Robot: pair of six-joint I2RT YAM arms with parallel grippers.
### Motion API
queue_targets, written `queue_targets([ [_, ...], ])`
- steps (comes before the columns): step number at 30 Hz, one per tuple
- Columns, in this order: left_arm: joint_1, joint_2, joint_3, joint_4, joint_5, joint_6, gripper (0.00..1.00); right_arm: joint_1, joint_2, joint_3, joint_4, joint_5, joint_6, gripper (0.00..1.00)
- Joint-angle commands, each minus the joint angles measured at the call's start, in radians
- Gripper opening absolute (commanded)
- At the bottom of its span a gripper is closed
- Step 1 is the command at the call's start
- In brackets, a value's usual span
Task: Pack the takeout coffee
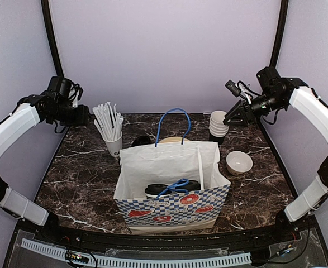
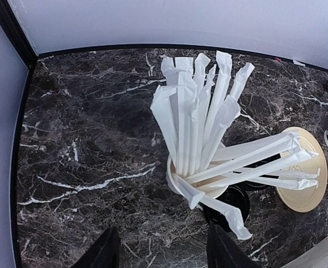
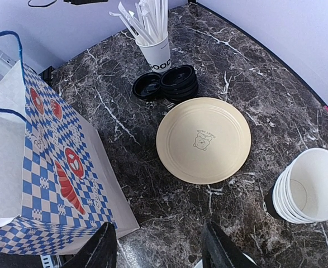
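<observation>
We hold our left gripper [image 2: 161, 252] spread and empty over the straw cup [image 2: 174, 180], our right gripper [image 3: 159, 248] spread and empty near the plate [image 3: 203, 139]. Lidded coffee cups [image 1: 153, 191] sit inside the bag [image 1: 152, 159]; a cup stack [image 3: 312, 187] stands on the tabletop [image 3: 247, 72].

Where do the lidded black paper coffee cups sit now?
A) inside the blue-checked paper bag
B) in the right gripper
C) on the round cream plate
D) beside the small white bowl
A: the lidded black paper cups show through the open top of the blue-checked paper bag.
</observation>
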Motion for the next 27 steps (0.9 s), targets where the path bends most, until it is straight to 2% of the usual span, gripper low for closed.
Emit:
queue_targets([
  [1,0.042,-0.005,-0.029,0.100,0.147,-0.009,0.55,-0.003,-0.023,-0.020,0.002,-0.014,-0.009,0.51],
  [4,0.064,0.022,-0.033,0.139,0.228,-0.015,0.55,-0.003,-0.027,-0.028,0.007,-0.008,-0.007,0.51],
  [9,0.067,0.070,-0.036,0.179,0.253,-0.017,0.52,-0.003,-0.030,-0.034,0.009,-0.005,-0.007,0.51],
  [21,0.067,0.108,-0.038,0.185,0.243,-0.008,0.24,-0.003,-0.046,-0.048,0.019,0.002,-0.001,0.51],
  [27,0.067,0.106,-0.036,0.164,0.225,0.013,0.17,-0.003,-0.039,-0.041,0.018,-0.003,0.000,0.51],
])
